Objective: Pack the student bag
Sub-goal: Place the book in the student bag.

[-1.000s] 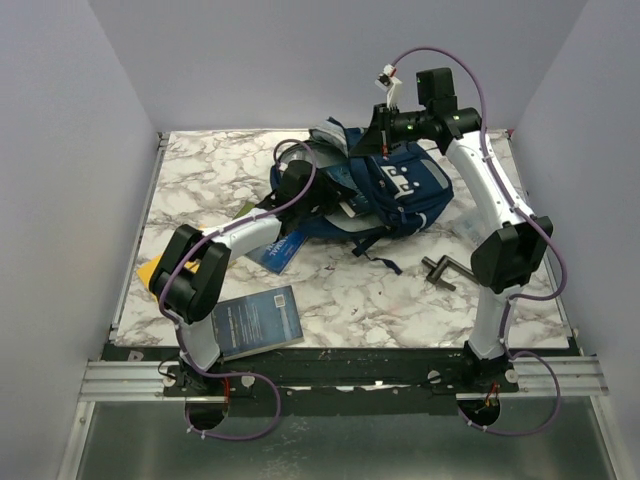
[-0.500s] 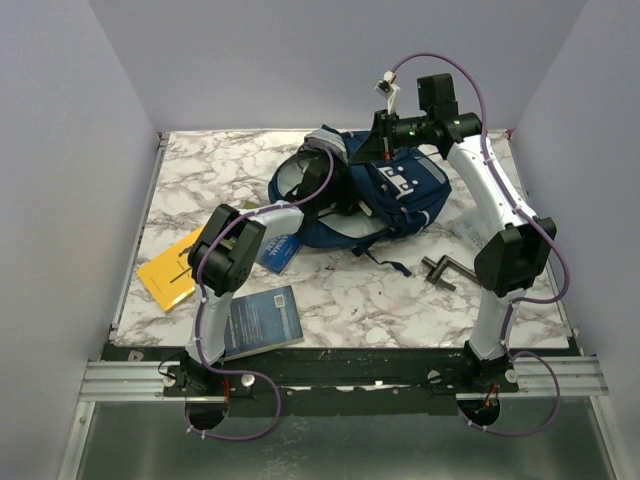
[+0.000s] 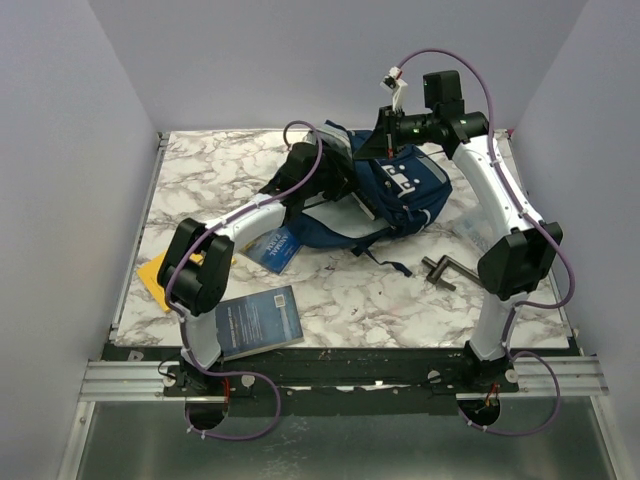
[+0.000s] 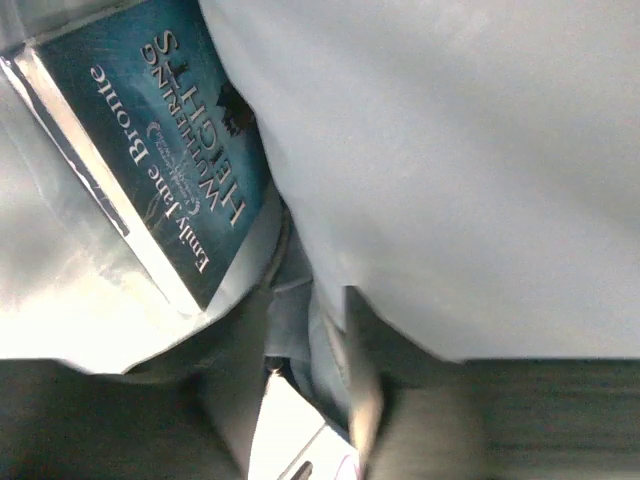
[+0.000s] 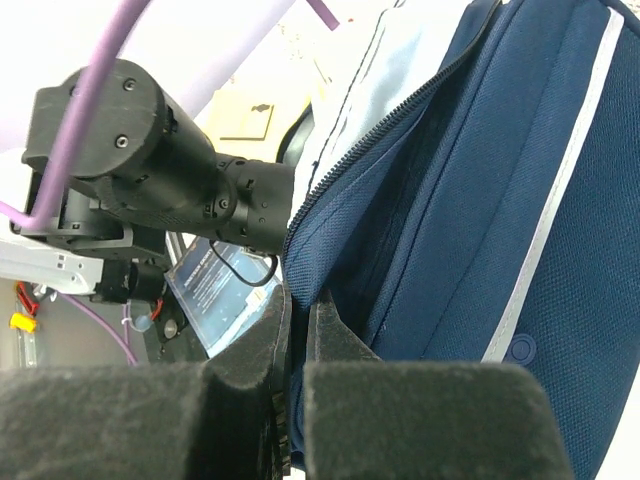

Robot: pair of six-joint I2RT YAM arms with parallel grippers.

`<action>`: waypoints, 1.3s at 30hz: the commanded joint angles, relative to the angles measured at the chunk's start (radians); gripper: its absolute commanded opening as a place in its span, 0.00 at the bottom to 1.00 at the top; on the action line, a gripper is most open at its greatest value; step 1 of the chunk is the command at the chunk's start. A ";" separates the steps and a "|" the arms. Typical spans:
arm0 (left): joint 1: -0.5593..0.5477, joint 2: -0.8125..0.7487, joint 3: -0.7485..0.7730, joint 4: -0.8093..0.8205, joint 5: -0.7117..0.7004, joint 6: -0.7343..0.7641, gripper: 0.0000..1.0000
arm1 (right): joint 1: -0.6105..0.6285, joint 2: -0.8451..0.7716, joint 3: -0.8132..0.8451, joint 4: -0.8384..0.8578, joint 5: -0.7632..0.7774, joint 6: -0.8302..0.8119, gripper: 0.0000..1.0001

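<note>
The student bag (image 3: 400, 195), navy with grey stripes, lies at the back middle of the table. Its mouth faces left and is held open. My right gripper (image 3: 383, 142) is shut on the bag's upper zip edge (image 5: 330, 215) and holds it lifted; its fingers (image 5: 272, 335) pinch the navy fabric. My left gripper (image 4: 300, 315) is inside the bag against the pale blue lining (image 4: 450, 150). Its jaws stand apart with loose lining between them. A dark teal book, "Wuthering Heights" (image 4: 160, 140), lies in the bag just beyond the fingers, not gripped.
On the table lie a blue book (image 3: 258, 320) at the front left, a yellow book (image 3: 152, 275) partly under my left arm, a blue booklet (image 3: 272, 248) by the bag's mouth, and a grey metal tool (image 3: 445, 270) to the right. Bag straps trail forward.
My left arm has pushed further into the bag's mouth, elbow rising then dropping back. My right gripper has stayed pinched on the bag's edge, slightly higher.
</note>
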 commanded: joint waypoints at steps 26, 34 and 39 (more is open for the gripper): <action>-0.084 0.187 0.058 0.116 -0.215 -0.110 0.43 | -0.009 -0.111 -0.057 0.133 0.059 0.087 0.01; -0.066 0.219 0.070 0.286 -0.375 -0.112 0.37 | -0.008 -0.109 -0.009 0.082 0.083 0.070 0.00; -0.044 0.292 0.149 0.508 -0.455 -0.048 0.29 | -0.008 -0.126 -0.055 0.116 0.058 0.088 0.00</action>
